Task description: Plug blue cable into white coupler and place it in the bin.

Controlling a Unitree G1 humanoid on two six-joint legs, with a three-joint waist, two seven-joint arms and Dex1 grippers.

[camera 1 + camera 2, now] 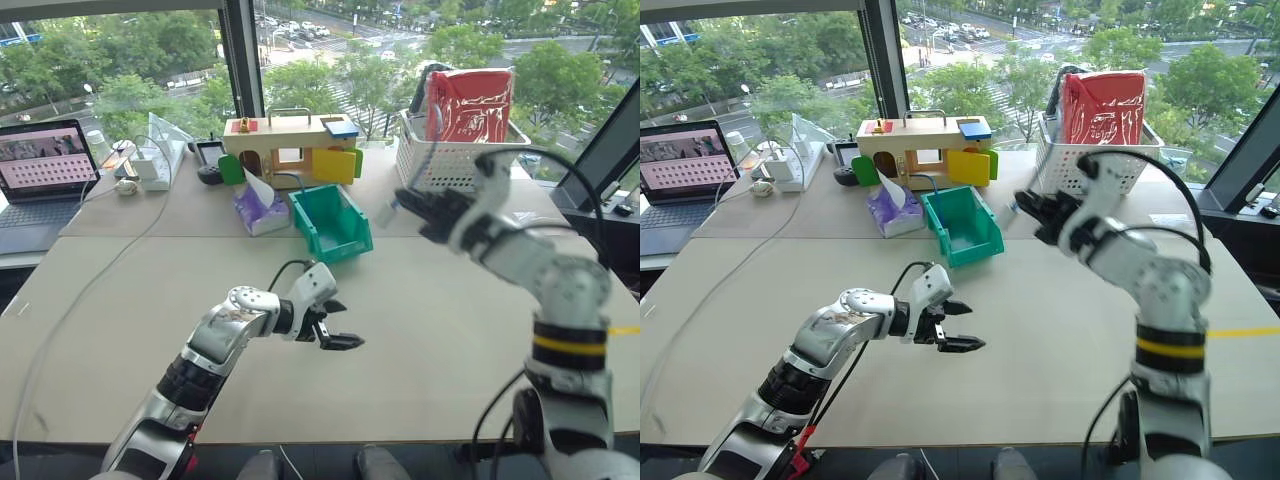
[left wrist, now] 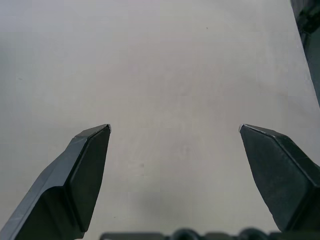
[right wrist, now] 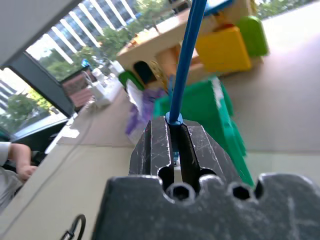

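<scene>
My right gripper (image 1: 405,203) is raised above the table, to the right of the green bin (image 1: 330,222), and is shut on the blue cable (image 3: 187,55). The cable rises straight out from between the fingers (image 3: 155,145). A small whitish piece (image 1: 388,212) shows just off the fingertips; I cannot tell whether it is the white coupler. The bin stands open on the table with nothing visible inside. My left gripper (image 1: 340,335) hovers low over the bare tabletop nearer to me, open, with nothing between its fingers (image 2: 85,165).
A white basket (image 1: 440,165) holding a red bag stands behind the right gripper. A wooden toy house (image 1: 290,140) and a purple tissue pack (image 1: 258,210) sit behind and left of the bin. A laptop (image 1: 45,165) and power strip (image 1: 150,165) lie far left. A person's arm (image 3: 12,160) shows beyond the table's edge.
</scene>
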